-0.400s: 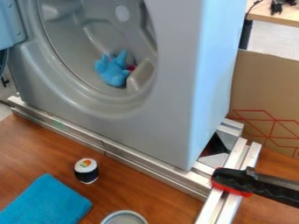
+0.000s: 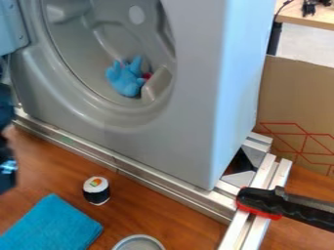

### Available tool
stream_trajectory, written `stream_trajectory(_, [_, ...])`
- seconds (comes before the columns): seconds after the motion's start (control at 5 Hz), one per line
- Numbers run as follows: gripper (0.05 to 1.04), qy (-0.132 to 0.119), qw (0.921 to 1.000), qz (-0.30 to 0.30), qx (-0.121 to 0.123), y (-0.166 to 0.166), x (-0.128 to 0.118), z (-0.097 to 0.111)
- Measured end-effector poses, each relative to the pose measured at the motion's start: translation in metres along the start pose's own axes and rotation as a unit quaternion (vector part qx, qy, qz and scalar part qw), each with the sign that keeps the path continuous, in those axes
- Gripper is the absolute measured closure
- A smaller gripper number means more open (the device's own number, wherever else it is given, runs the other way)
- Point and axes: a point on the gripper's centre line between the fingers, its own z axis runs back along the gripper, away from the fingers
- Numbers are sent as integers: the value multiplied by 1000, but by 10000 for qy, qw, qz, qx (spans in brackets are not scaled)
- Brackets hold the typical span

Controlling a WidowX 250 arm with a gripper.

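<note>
At the left edge of the view, a dark part of the gripper (image 2: 7,163) hangs over the wooden table, holding nothing that I can make out. Nearest to it on the table are a sushi-roll toy (image 2: 96,191), standing upright with its white top up, and a folded blue cloth (image 2: 51,225) in the lower left corner. A light blue plush toy (image 2: 126,77) lies inside the open round drum of a grey toy washing machine (image 2: 189,141), with a small red thing (image 2: 147,75) beside it.
Metal rails (image 2: 117,163) run along the machine's base. A black and red clamp (image 2: 267,202) grips the rails at the lower right. A round grey container (image 2: 139,242) stands at the bottom edge. The machine's door (image 2: 11,29) is swung out at the left; cardboard (image 2: 297,102) stands at the right.
A dark part of the arm and gripper has come in at the left edge, over the table. The toys, cloth and container have not moved.
</note>
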Motion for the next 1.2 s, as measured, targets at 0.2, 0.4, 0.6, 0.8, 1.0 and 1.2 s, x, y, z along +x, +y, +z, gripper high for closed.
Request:
stream_trajectory(0.2, [83,-60,9995,-222,234,-15,26,-11])
stream_trajectory(0.4, [83,-166,9984,-249,470,-23,45,-23])
stream_trajectory(0.6, [83,79,9981,-166,593,-20,51,-43])
stream_trajectory(0.8, [83,111,9975,-36,700,-14,61,-49])
stream_trajectory(1.0, [83,105,9974,-29,716,-9,72,-54])
stream_trajectory(1.2, [83,165,9974,-122,687,-7,79,-64])
